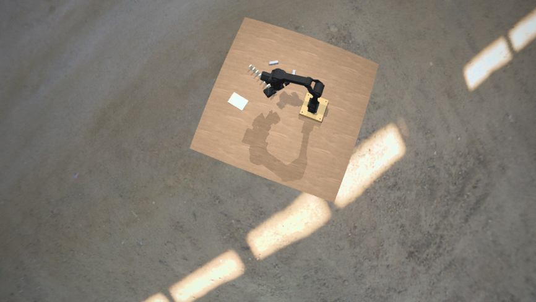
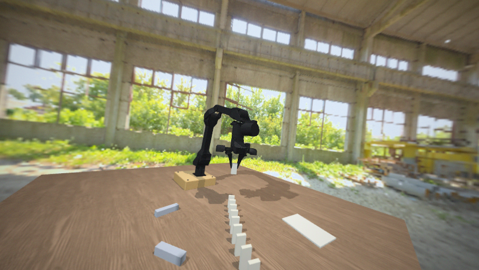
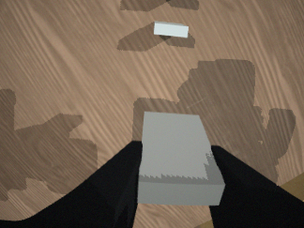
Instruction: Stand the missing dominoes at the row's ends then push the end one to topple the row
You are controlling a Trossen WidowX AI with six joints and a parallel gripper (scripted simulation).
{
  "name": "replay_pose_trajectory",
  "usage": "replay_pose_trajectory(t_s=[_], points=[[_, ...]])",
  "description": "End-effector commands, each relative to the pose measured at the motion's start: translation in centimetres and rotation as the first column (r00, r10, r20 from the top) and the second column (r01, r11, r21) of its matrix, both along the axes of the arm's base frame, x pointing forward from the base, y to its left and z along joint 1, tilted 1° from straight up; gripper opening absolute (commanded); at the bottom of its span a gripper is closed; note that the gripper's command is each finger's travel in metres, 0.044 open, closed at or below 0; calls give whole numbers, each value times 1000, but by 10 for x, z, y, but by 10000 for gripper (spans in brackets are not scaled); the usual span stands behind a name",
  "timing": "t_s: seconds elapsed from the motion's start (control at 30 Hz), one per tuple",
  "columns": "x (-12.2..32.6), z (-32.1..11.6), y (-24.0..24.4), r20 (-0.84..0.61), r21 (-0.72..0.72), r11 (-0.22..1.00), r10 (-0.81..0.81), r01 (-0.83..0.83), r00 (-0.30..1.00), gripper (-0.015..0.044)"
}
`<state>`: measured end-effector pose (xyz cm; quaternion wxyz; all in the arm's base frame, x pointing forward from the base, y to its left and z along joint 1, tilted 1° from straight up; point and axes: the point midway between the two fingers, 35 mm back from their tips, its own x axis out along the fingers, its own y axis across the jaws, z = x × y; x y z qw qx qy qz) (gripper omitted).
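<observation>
A curved row of several white dominoes stands upright on the wooden table. The arm hides part of the row in the top view. The row's end domino nearest the robot base also shows from above in the wrist view. My gripper is shut on a domino. The held domino is upright, well above the table, near that end of the row and not touching it.
Two grey-blue blocks lie on one side of the row. A flat white plate lies on the other side. The arm stands on a yellow base.
</observation>
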<state>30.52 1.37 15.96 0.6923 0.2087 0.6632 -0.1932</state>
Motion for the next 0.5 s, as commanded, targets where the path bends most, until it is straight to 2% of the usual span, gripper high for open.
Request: replay_pose_trajectory(t_s=[0.0,0.47], points=[[2,-11,0,-2,4,1000,-13,13,1000,107],[10,-80,1,-2,5,1000,-13,13,1000,107]])
